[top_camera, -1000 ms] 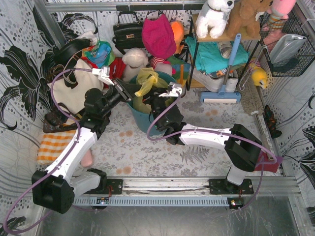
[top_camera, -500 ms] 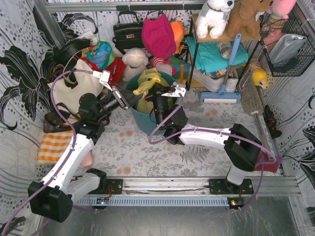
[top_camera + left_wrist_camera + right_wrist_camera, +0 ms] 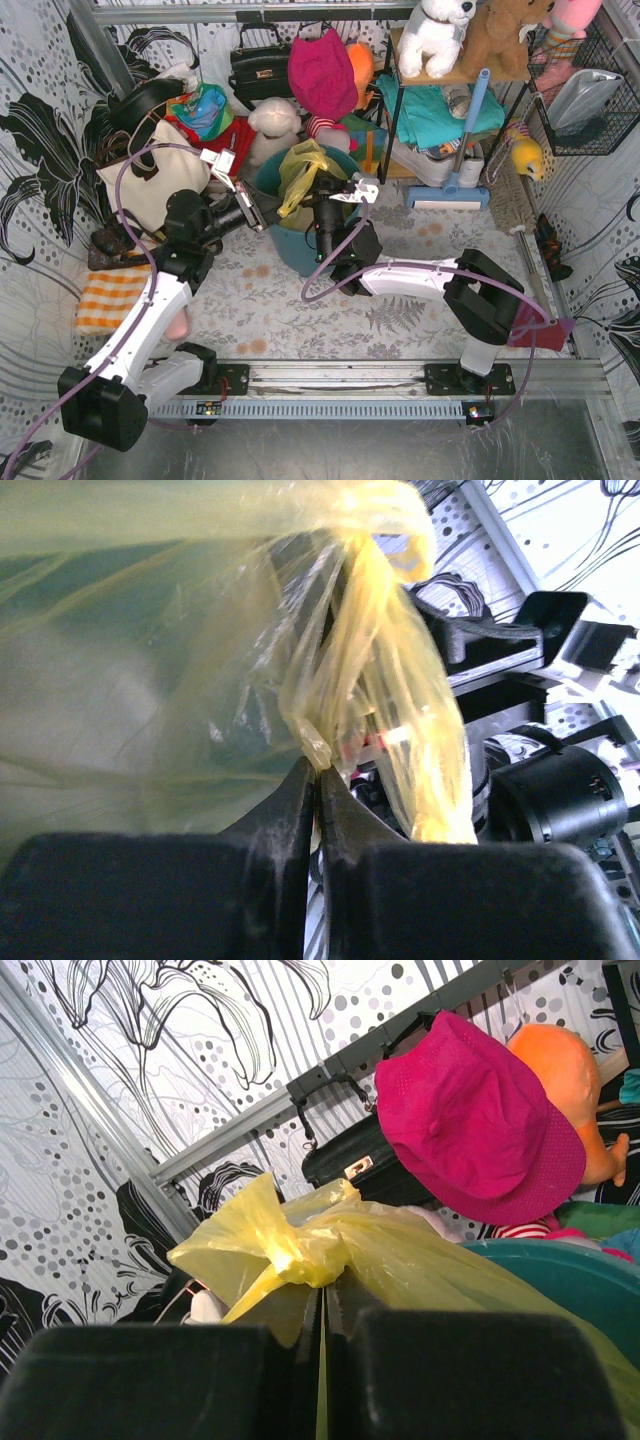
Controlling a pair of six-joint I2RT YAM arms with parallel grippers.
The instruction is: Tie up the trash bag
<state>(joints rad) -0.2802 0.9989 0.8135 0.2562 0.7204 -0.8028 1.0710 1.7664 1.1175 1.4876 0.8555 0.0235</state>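
Top external view: one teal bin (image 3: 290, 248) on the surface (image 3: 280, 320), holding one yellow trash bag (image 3: 298, 168), whose neck stands above the rim. Both my arms meet there. Only the left wrist view shows my left jaws clenched on a twisted bag strand. Only the right wrist view shows my right jaws clenched on a bunched fold, with one magenta hat (image 3: 470, 1120) behind.

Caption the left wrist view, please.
Twisted yellow strand of the trash bag pinched in the left gripper.
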